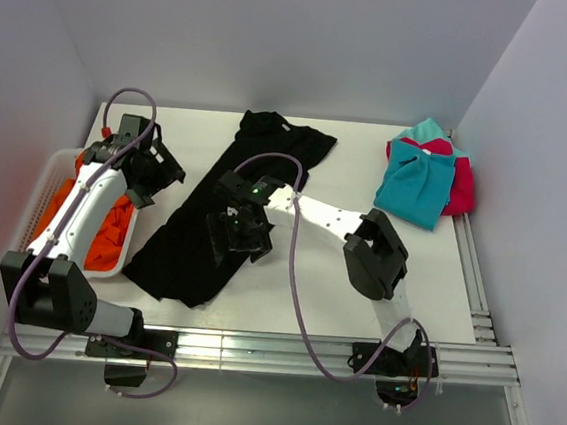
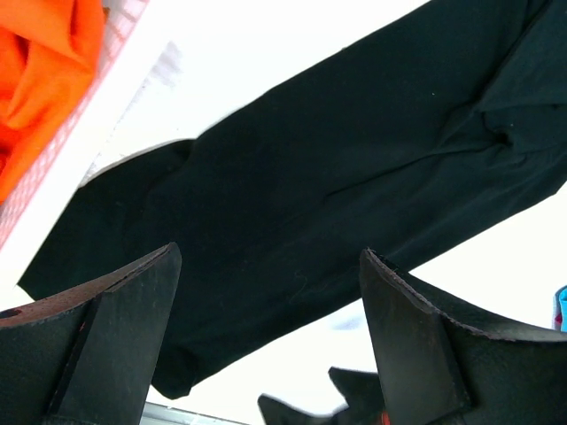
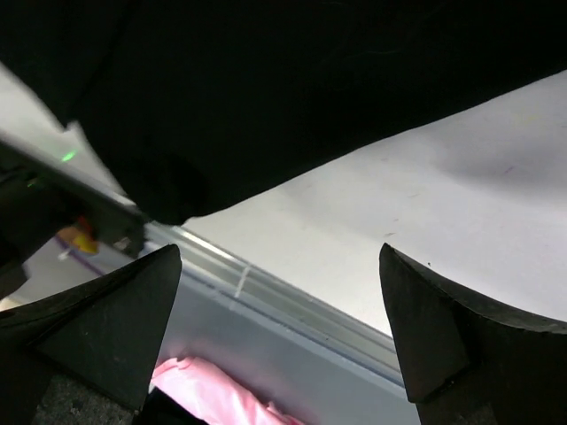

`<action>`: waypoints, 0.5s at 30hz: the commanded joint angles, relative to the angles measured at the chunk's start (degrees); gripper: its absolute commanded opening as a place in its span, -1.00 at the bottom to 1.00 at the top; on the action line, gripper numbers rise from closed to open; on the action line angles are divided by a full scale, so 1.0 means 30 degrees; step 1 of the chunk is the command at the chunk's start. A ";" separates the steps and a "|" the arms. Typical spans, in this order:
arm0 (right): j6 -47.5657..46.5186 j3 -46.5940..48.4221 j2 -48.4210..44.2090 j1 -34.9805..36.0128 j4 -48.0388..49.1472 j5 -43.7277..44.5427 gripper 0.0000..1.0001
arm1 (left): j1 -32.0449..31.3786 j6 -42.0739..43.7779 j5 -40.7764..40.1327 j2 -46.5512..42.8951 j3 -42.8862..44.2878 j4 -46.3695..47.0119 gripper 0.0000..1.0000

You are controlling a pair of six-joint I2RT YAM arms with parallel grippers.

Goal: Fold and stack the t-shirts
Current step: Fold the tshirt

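Both pairs of jaws stand wide apart and hold nothing. At far left, a white basket [image 1: 41, 181] holds a crumpled orange t-shirt [image 1: 116, 235]. The left gripper [image 1: 159, 174] hovers just beside the basket, aimed at the black t-shirt [image 1: 182, 248]. This shirt lies on the table [image 1: 338, 168] as a long narrow strip. It runs diagonally from the near left to the far centre and looks already folded lengthwise. The right gripper [image 1: 243, 235] hangs over the strip's middle, near its right edge. At far right, well apart, a teal t-shirt [image 1: 413, 185] rests on a pink-red t-shirt [image 1: 463, 192].

The black shirt looks light, soft and limp, so it will likely sag and slide out of shape if lifted by one point. A safer hold is probably a pinch at the edge of each end, both layers together.
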 commanded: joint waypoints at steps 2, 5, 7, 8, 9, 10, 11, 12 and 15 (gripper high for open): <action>0.0331 -0.0078 0.0655 -0.0118 -0.0966 0.1543 1.00 | 0.0293 0.0452 0.0242 -0.1086 -0.0921 0.0203 0.77; 0.0272 -0.0020 0.1300 -0.0118 -0.0968 0.2247 1.00 | 0.0381 0.0540 0.0330 -0.1379 -0.1419 0.0292 0.78; 0.0185 0.0184 0.1680 -0.0147 -0.0881 0.2425 1.00 | 0.0439 0.0599 0.0330 -0.1467 -0.1566 0.0292 0.78; 0.0185 0.0331 0.2146 -0.0176 -0.0909 0.2599 0.99 | 0.0498 0.0715 0.0330 -0.1467 -0.1567 0.0292 0.78; 0.0185 0.0477 0.2383 -0.0206 -0.0967 0.2688 0.99 | 0.0527 0.0745 0.0330 -0.1438 -0.1538 0.0263 0.78; 0.0185 0.0769 0.2617 -0.0206 -0.0997 0.2747 0.99 | 0.0586 0.0774 0.0330 -0.1380 -0.1450 0.0204 0.78; 0.0127 0.0946 0.3084 -0.0206 -0.0997 0.2834 0.98 | 0.0644 0.0949 0.0330 -0.1350 -0.1391 0.0204 0.78; 0.0155 0.1092 0.3321 -0.0206 -0.1026 0.2864 0.96 | 0.0703 0.1008 0.0301 -0.1350 -0.1333 0.0146 0.78; -0.0107 0.2233 0.4491 -0.0177 -0.1201 0.3010 0.93 | 0.0879 0.1330 0.0213 -0.1379 -0.1127 -0.0030 0.78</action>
